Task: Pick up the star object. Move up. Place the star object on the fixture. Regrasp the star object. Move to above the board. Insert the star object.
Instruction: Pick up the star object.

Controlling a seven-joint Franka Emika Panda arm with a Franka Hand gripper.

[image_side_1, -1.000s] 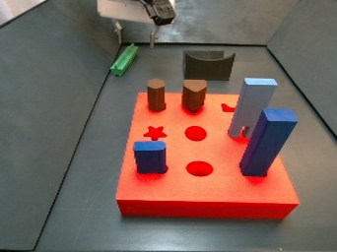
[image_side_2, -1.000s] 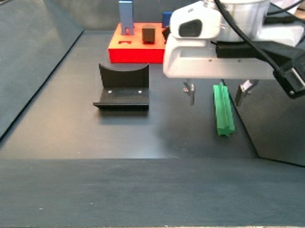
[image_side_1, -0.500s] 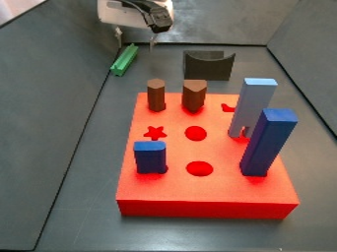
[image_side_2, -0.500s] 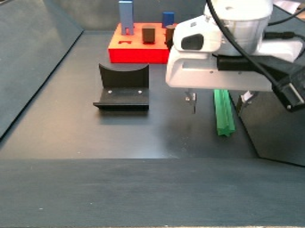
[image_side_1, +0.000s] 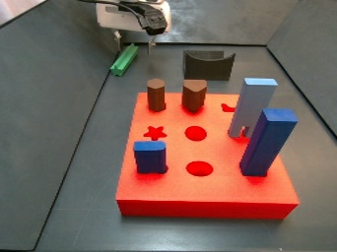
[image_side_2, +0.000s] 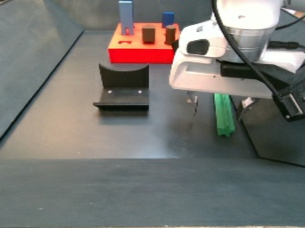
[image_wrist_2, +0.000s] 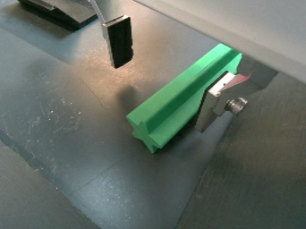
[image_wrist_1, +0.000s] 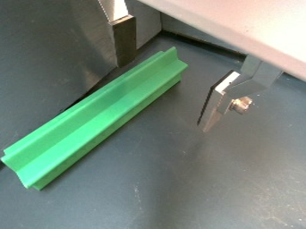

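Lying flat on the dark, faintly speckled floor: the star object [image_wrist_1: 102, 114], a long bright-green rod with ridged sides and a star-shaped end face, seen also at [image_wrist_2: 183, 97], [image_side_1: 125, 60] and [image_side_2: 223, 113]. Positioned low over the rod: the gripper [image_wrist_1: 174, 76], its two flat silver fingers [image_wrist_1: 223, 97] spread wide to either side of the green length, dark pads facing inward, nothing clamped between them. In a wrist view, one finger plate [image_wrist_2: 220, 101] just beside the rod's flank, contact impossible to confirm; the opposite dark pad [image_wrist_2: 118, 40] well clear of the rod. In a side view, white gripper body [image_side_2: 220, 61] hanging directly above the rod, fingertips down near the floor.

Well apart from the rod: the fixture [image_side_2: 121, 85], a nearly black L-shaped bracket on a base plate with a curved notch in its upper edge, visible also off to one side of the rod. In front of both the fixture and the rod in one side view: the board [image_side_1: 218, 202], a thick bright-red square slab with star-shaped and round holes in its top face. Standing upright in the board: two brown pegs [image_side_1: 157, 94] and three blue blocks [image_side_1: 269, 142], smooth-sided and matte.
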